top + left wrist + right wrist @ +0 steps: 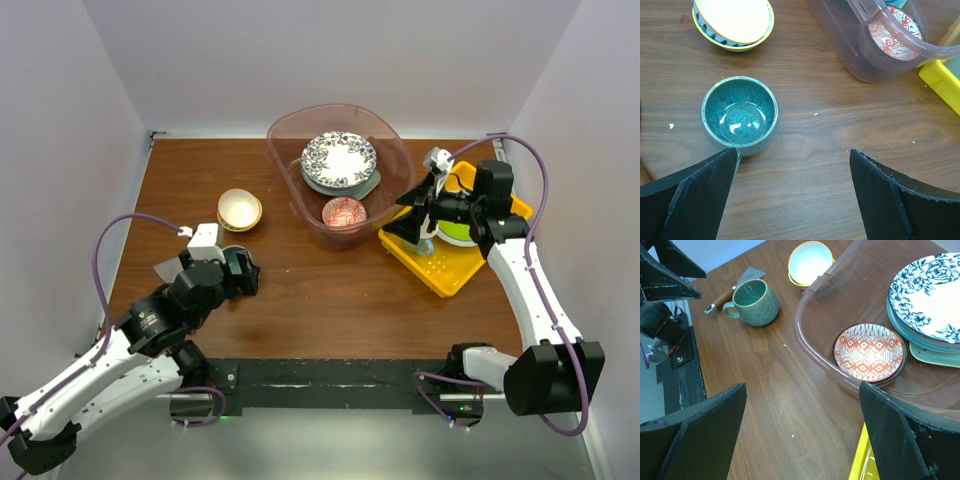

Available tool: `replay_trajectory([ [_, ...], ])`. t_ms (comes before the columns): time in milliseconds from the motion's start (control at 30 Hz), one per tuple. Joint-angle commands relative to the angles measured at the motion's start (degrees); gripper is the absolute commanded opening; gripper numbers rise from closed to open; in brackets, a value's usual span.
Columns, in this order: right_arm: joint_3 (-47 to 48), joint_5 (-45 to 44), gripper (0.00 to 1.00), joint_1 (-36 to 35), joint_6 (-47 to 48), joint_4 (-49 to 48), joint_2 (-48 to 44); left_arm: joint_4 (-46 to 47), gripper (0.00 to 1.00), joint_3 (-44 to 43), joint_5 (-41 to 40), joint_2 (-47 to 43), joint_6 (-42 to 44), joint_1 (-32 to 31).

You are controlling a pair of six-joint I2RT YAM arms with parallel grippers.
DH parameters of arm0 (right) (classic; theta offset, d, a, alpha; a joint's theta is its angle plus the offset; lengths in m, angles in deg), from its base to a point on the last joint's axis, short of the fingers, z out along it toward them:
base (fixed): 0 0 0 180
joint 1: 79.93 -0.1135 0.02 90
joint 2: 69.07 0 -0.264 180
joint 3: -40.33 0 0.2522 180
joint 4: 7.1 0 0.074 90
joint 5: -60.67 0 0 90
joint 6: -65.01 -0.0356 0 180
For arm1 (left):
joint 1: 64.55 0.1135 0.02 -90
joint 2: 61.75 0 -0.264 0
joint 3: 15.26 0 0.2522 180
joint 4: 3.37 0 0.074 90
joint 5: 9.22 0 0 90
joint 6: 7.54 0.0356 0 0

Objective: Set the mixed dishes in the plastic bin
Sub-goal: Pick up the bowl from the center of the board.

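The plastic bin [290, 140] stands at the back centre and holds a blue floral plate [340, 157] stacked on others, a mint tray [369, 187] and a red patterned bowl [344, 211]. A teal mug [740, 114] stands upright on the table, and a tan-yellow bowl [240, 209] sits left of the bin. My left gripper [793, 150] is open and empty just short of the mug, with its left fingertip well above the table. My right gripper [803, 385] is open and empty, over the table between the bin's near rim [810, 340] and the yellow tray.
A yellow perforated tray [450, 270] with a lime-green plate [455, 233] lies right of the bin, under my right arm. A wooden-handled metal tool [732, 290] lies by the mug. White walls close in the table on three sides.
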Motion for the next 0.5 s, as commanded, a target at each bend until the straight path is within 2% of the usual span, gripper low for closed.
replay_trajectory([
  [0,0.41,1.39,0.98,0.15,0.84,-1.19,-0.14,-0.61,1.00,-2.64,-1.45,0.97,-1.13,0.39],
  [467,0.59,1.39,0.98,0.15,1.10,-0.75,-0.14,-0.26,1.00,-2.11,-1.89,4.57,-1.22,0.39],
])
